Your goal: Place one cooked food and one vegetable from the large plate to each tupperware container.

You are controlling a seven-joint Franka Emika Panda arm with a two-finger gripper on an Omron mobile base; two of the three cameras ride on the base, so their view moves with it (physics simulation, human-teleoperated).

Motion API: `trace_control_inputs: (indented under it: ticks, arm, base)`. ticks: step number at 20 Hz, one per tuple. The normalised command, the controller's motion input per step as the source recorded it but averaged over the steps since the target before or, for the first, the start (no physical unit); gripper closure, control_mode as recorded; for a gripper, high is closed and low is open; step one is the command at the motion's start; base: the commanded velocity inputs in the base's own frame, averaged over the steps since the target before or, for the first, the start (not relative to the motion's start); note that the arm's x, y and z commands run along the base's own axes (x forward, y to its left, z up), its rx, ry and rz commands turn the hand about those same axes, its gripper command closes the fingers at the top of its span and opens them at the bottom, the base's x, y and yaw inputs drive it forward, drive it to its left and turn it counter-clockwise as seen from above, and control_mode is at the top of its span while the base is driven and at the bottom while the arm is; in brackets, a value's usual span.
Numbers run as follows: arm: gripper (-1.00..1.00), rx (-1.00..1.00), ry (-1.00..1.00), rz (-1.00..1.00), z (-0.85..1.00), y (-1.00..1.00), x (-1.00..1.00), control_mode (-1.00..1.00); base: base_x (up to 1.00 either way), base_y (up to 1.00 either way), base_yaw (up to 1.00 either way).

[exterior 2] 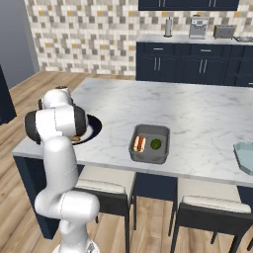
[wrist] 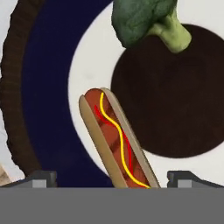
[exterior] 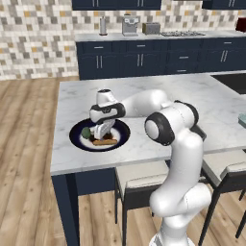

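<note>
I can read no text, label, brand, number or sign anywhere around me.

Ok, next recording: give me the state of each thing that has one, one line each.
end effector: open, low over the large plate, holding nothing
large plate: holds a hot dog and broccoli
dark grey container: already holds a hot dog and a green vegetable
pale teal container: contents not visible

Marble island [exterior: 202,96], two stools [exterior 2: 205,215], far coffee machine [exterior: 130,25]
</note>
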Motion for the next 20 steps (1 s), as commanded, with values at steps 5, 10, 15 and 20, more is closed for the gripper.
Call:
trace_control_inputs:
  ticks: [5, 10, 15, 20]
  arm:
    - [-1.0, 0.01, -0.04, 0.16, -0.66, 0.02, 0.29, -1.0]
    - [-1.0, 0.0, 0.0, 0.09, -0.56, 0.04, 0.12, -1.0]
    - [1.0, 0.0, 0.0, 0.08, -0.58, 0.04, 0.09, -1.0]
    - [1.0, 0.0, -0.01, 0.0, 0.06, -0.07, -0.33, -1.0]
  base:
    - [0.0, 0.0, 0.0]
    - [0.0, 0.0, 0.0]
    - [0.0, 0.0, 0.0]
    - [0.0, 0.0, 0.0]
